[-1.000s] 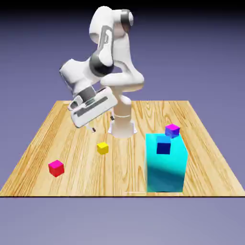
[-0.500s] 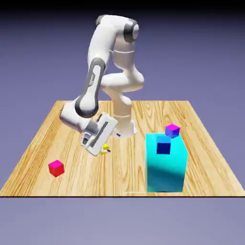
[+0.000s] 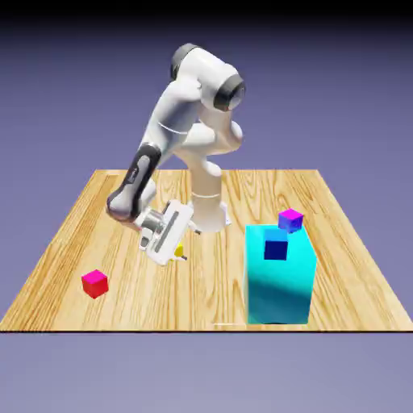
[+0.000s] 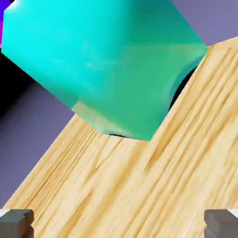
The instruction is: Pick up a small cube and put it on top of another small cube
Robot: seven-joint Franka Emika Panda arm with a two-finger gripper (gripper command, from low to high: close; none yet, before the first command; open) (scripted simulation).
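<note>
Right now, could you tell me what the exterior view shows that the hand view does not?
Only the exterior view shows the arm, the red-pink cube, the dark blue cube, a magenta-topped cube and a sliver of the yellow cube beside the gripper. Both views show the two grey fingertips spread wide. Both share the cyan block and the wooden table.

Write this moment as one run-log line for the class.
phase: reaching | jaws: open, empty | gripper low beside yellow cube, which is mostly hidden | cyan block in upper part of hand view | stacked: no
</note>
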